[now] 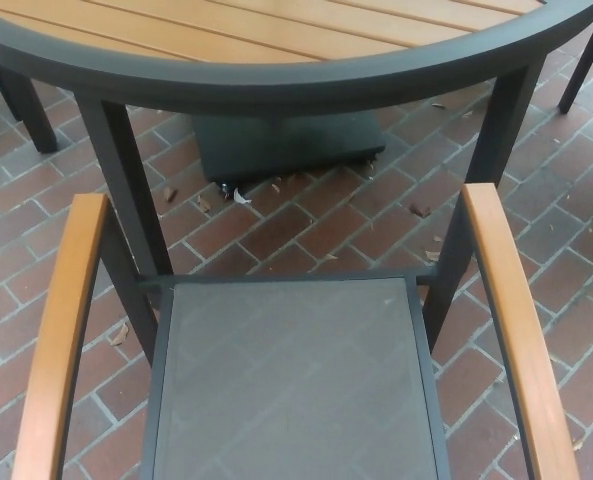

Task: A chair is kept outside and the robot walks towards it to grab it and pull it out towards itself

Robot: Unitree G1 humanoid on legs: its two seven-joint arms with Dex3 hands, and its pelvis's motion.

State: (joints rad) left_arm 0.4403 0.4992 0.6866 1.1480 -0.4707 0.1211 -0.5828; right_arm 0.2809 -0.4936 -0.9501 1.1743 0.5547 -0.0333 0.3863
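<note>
From the head camera, the chair is sitting in the lower half, its seat facing a round table just beyond, wooden armrests running down either side over the brick floor. Neither hand is showing, so their fingers cannot be judged.

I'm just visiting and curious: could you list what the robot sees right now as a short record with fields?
Setting: outdoors, red brick paving with a few dry leaves
Chair: dark frame, grey mesh seat, facing the table
Armrests: two, wood-topped, left armrest and right armrest
Table: round, wood-slat top with dark rim, dark legs
Under table: dark block base
Robot hands: neither in view
Chair grasped: no, nothing touches it
</note>
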